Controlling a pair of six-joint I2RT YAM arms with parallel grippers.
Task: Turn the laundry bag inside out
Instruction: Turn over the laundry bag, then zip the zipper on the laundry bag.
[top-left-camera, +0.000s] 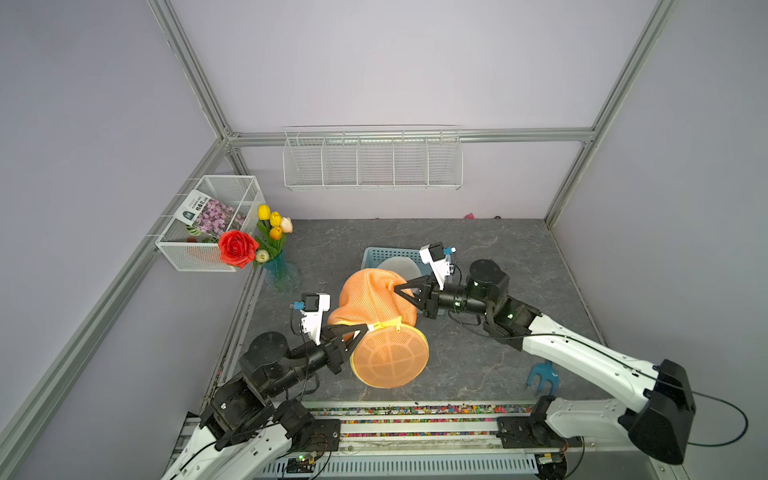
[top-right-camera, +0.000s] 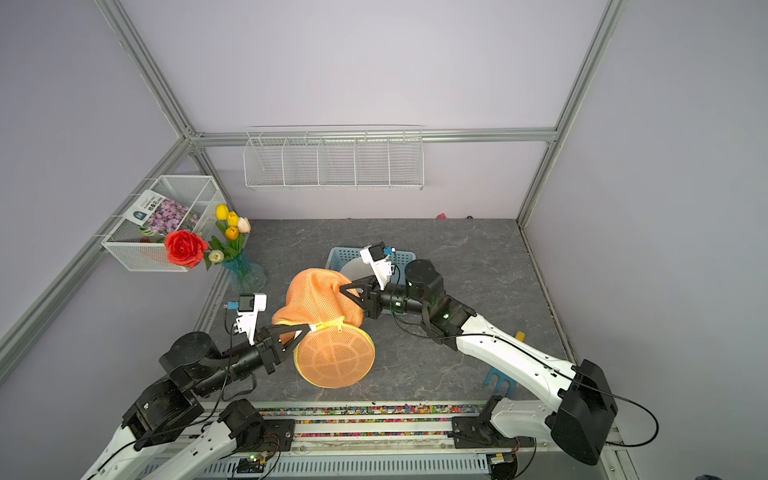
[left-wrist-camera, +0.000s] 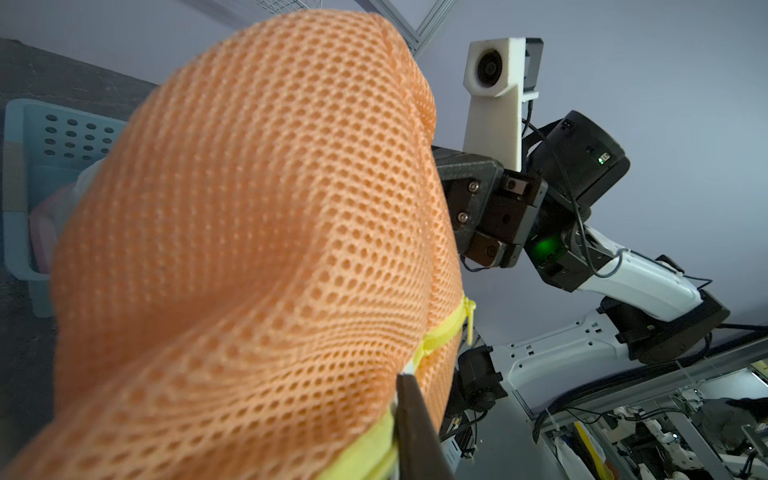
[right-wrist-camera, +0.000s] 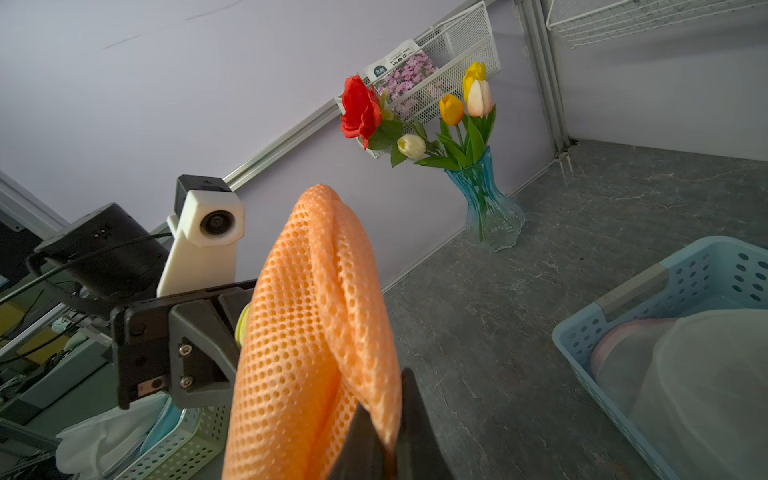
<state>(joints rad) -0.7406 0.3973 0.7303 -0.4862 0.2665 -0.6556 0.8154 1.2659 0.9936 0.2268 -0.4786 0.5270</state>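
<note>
Left end effector (top-left-camera: 365, 328): clamped on the laundry bag (top-left-camera: 365, 297) at its yellow rim (top-left-camera: 388, 325).
Right end effector (top-left-camera: 398, 286): clenched on the bag higher up.
Bag: held over the tabletop (top-left-camera: 478, 365).
Progress: judged midway; the inversion is left unfinished.

The laundry bag (top-left-camera: 374, 299) is orange honeycomb mesh with yellow zip trim. The surface (top-left-camera: 498, 249) is dark grey, marble-veined. At the bag's twelve o'clock, the basket (top-left-camera: 374, 255) is pale blue and perforated. At its ten o'clock are a red rose (top-left-camera: 237, 247), yellow tulips (top-left-camera: 264, 212) and a teal vase (top-left-camera: 282, 274).
</note>
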